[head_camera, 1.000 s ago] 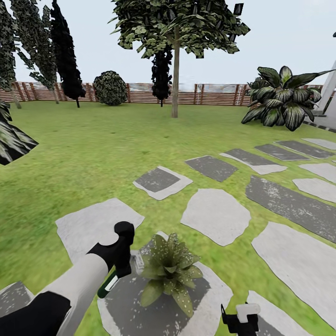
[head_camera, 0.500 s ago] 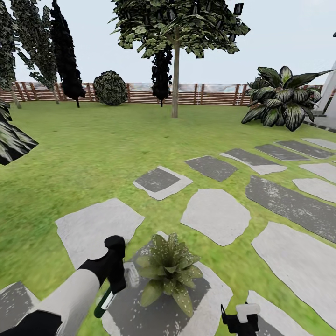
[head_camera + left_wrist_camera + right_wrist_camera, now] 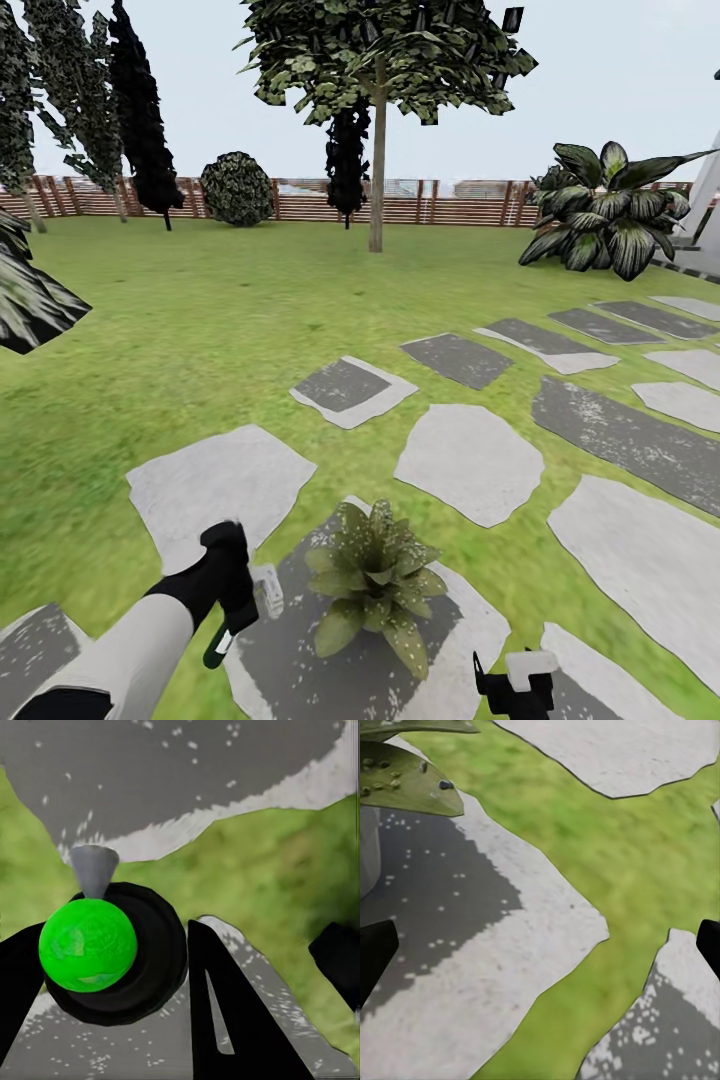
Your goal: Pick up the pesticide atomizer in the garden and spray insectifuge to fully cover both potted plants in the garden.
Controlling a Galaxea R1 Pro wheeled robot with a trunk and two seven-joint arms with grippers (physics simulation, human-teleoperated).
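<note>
The spray bottle is held in the left gripper, low in the head view. Its green body is seen between the two black fingers in the left wrist view, with the black collar around it and the small grey nozzle pointing at a grey stone. The fingers are closed on the bottle. In the head view the pale spray head is turned toward the potted plant, which is just beside it.

The plant is set on a big stone with a dark patch across it. Its spotted green leaves and a bit of its grey pot are seen in the right wrist view, close to the right gripper. Only the black tips of that gripper are seen at the two sides of the view, far apart, so it is open and nothing is held in it.

Grass is found between the stones, and more flat stones are laid ahead and to the right in a path. Open lawn is spread out to the left and ahead of the plant. Far off, a tree with a thin trunk, a round bush, tall dark trees and a brown wooden fence are seen. A big plant with striped leaves is standing at the right, well apart from the arms.
</note>
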